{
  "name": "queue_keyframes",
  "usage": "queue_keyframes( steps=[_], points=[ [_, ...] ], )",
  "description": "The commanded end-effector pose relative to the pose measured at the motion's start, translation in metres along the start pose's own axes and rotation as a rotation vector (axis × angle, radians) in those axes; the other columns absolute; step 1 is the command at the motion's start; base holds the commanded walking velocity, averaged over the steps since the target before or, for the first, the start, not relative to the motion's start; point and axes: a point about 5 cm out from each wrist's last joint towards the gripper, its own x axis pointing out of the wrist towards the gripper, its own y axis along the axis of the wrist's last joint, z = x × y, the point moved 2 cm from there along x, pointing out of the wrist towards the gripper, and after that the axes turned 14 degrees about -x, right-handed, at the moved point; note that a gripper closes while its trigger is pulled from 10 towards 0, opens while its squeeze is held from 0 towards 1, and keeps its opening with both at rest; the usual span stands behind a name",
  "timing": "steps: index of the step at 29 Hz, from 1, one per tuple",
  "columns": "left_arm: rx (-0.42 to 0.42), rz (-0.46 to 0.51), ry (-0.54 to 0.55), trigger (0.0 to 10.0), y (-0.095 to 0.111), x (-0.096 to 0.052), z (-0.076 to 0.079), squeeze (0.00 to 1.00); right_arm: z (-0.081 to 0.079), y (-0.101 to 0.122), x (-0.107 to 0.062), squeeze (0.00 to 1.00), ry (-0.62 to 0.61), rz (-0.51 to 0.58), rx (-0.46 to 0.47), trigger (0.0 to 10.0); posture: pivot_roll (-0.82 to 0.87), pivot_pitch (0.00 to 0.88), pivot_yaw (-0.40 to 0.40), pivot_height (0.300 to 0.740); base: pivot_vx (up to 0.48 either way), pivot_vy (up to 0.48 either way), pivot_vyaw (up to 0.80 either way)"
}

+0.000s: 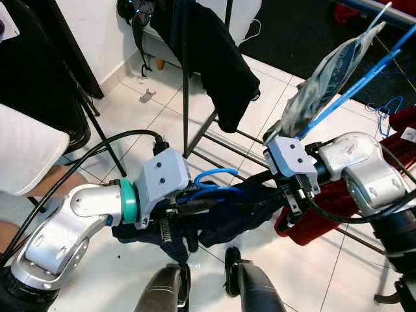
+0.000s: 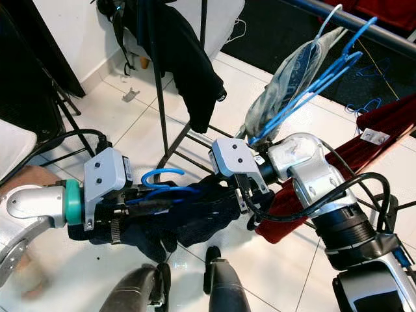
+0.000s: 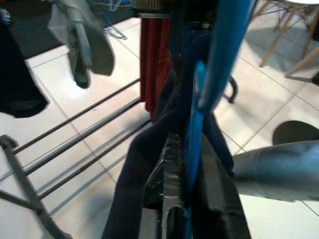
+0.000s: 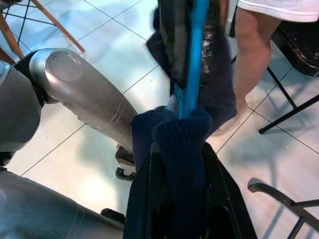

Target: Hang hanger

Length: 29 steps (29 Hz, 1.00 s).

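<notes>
Both arms were raised in front of the body over white floor tiles (image 1: pixel 312 260), holding one load between them. A bright blue plastic hanger (image 2: pixel 162 184) with a dark navy knitted garment (image 2: pixel 188 224) draped on it sat low, between the two grippers and well below the grey metal clothes rail (image 2: pixel 364 26).

- Left gripper (image 3: pixel 172 201): fingers clamped on the hanger and cloth.
- Right gripper (image 4: pixel 182 199): fingers closed around bunched navy knit.
- Rail already carried other blue hangers (image 2: pixel 325 71) with a pale grey garment (image 2: pixel 286 84); a red garment (image 2: pixel 364 140) hung nearby.

Risks, as judged: the knit could slide off during the lift, and the hook might snag the crowded hangers or miss the rail.
</notes>
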Motion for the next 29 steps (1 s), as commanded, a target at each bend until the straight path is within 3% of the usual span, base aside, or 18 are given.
queue_keyframes(
  steps=[1,14,15,16,17,22,29],
  points=[
    [-0.021,-0.034,-0.009,0.0,-0.008,0.001,0.002,0.00,0.001,0.003,-0.001,0.00,0.004,0.011,-0.028,0.0,-0.06,0.197,0.066,0.740,0.000,0.000,0.00],
    [-0.029,-0.046,0.057,0.0,-0.012,0.000,-0.006,0.00,0.000,0.003,-0.002,0.00,-0.017,0.012,-0.025,0.0,-0.06,0.204,0.066,0.740,0.000,0.000,0.00],
    [-0.031,-0.043,0.060,0.0,-0.012,0.000,-0.007,0.00,0.001,0.003,-0.001,0.00,-0.041,0.016,-0.021,10.0,-0.07,0.208,0.066,0.740,0.000,0.000,0.00],
    [-0.031,-0.043,0.060,0.0,-0.012,0.000,-0.007,0.00,0.001,0.003,-0.001,0.00,-0.041,0.016,-0.021,10.0,-0.07,0.208,0.066,0.740,0.000,0.000,0.00],
    [-0.033,-0.041,0.064,0.0,-0.012,0.000,-0.007,0.00,0.003,0.003,0.000,1.00,-0.078,0.018,-0.014,10.0,-0.07,0.208,0.066,0.740,0.000,0.000,0.00],
    [-0.046,-0.035,0.086,0.0,-0.014,0.001,-0.008,0.00,0.005,0.007,-0.005,1.00,-0.140,0.049,0.040,10.0,-0.07,0.216,0.063,0.740,0.000,0.000,0.00],
    [-0.064,-0.031,0.116,0.0,-0.017,0.000,-0.009,0.00,-0.003,0.017,-0.021,1.00,-0.190,0.129,0.151,10.0,-0.07,0.230,0.065,0.740,0.000,0.000,0.00]
  ],
)
